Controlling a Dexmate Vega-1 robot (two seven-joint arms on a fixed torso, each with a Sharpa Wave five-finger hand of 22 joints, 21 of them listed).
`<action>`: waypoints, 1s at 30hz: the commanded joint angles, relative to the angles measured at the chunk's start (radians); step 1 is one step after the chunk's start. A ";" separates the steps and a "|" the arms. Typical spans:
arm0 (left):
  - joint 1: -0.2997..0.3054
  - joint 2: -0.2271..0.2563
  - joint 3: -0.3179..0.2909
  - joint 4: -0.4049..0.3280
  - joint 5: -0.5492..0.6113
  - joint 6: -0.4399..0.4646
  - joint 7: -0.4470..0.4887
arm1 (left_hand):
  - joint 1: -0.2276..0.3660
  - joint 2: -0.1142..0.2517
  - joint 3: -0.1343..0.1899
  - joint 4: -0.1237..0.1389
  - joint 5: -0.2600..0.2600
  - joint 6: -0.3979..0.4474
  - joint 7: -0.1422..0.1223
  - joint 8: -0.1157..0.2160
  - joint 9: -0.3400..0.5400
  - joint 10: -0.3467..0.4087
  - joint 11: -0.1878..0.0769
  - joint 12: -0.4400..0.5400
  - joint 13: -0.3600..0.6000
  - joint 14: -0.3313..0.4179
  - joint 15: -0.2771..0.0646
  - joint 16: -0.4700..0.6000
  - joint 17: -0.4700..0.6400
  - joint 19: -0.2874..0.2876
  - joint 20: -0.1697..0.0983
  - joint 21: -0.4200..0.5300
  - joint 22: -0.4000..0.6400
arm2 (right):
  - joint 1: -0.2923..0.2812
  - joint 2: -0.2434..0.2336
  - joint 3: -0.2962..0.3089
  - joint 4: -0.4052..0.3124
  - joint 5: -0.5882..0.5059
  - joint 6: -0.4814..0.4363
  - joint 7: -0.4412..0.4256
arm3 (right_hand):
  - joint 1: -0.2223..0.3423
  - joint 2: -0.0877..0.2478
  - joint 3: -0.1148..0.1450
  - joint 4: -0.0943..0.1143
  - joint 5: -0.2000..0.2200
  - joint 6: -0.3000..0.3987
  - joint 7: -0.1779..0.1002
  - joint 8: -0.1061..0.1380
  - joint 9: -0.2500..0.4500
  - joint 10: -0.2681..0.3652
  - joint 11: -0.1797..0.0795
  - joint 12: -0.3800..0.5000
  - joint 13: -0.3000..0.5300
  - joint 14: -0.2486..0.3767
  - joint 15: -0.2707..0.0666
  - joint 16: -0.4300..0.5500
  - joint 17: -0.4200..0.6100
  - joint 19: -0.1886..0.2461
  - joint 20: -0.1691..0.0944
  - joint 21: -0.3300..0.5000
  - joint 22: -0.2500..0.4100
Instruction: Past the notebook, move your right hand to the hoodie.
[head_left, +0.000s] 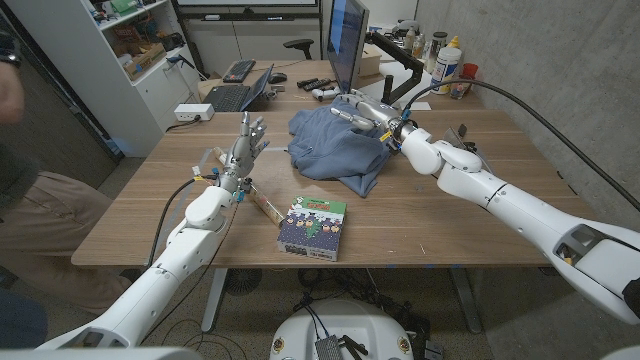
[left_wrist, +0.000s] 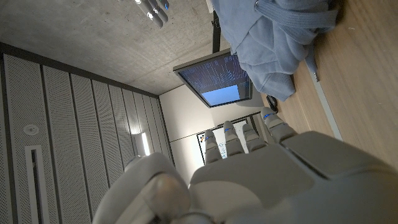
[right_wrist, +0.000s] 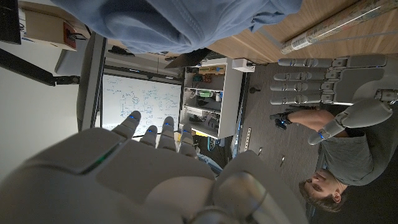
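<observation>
The head view looks down from above over the wooden table (head_left: 420, 235), arms entering from the bottom corners; each wrist view looks along its own hand, seemingly upside down, close over the tabletop; all three share the blue hoodie (head_left: 335, 148) (left_wrist: 273, 43) (right_wrist: 180, 22); the right wrist view also catches the left hand (right_wrist: 336, 81).

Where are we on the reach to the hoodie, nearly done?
Nearly done. The right hand is already past the notebook and sits over the far part of the blue hoodie, holding nothing. Whether it touches the fabric is unclear, so settling onto it may remain. The left hand stands open, fingers up, beside the hoodie.
</observation>
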 joint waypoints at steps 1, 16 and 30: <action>0.000 0.001 0.003 -0.007 0.005 0.010 0.011 | 0.012 0.003 -0.005 0.001 -0.003 -0.011 -0.004 -0.002 0.003 0.007 0.004 0.005 0.005 -0.004 0.005 0.004 0.002 0.003 0.000 0.004 0.005 | 0.021 0.016 -0.023 0.028 -0.014 0.014 0.007 | -0.001 0.026 0.004 0.003 0.002 0.001 -0.004 0.002 0.003 -0.004 0.000 -0.003 0.003 -0.011 0.002 0.005 0.005 -0.005 -0.002 0.007 0.006; -0.021 -0.005 0.001 0.030 -0.004 0.006 -0.019 | 0.014 0.003 -0.004 0.000 -0.003 -0.014 -0.003 -0.001 0.003 0.007 0.005 0.004 0.005 -0.005 0.005 0.003 0.002 0.001 0.000 0.004 0.005 | 0.048 0.048 -0.061 0.070 -0.034 0.024 0.020 | -0.004 0.038 0.010 0.008 0.003 0.002 -0.005 0.004 0.004 -0.004 -0.002 -0.001 0.003 -0.013 0.000 0.005 0.005 -0.006 -0.003 0.007 0.006; -0.020 -0.009 -0.009 0.040 -0.004 0.002 -0.025 | 0.015 0.004 -0.004 0.000 -0.003 -0.014 -0.004 0.000 0.003 0.007 0.005 0.004 0.005 -0.006 0.005 0.003 0.002 0.001 -0.001 0.004 0.005 | 0.083 0.078 -0.106 0.110 -0.075 0.006 0.035 | -0.011 0.039 0.010 0.013 0.002 0.003 -0.005 0.004 0.004 -0.005 -0.004 -0.001 0.003 -0.008 -0.003 0.007 0.006 -0.006 -0.005 0.008 0.006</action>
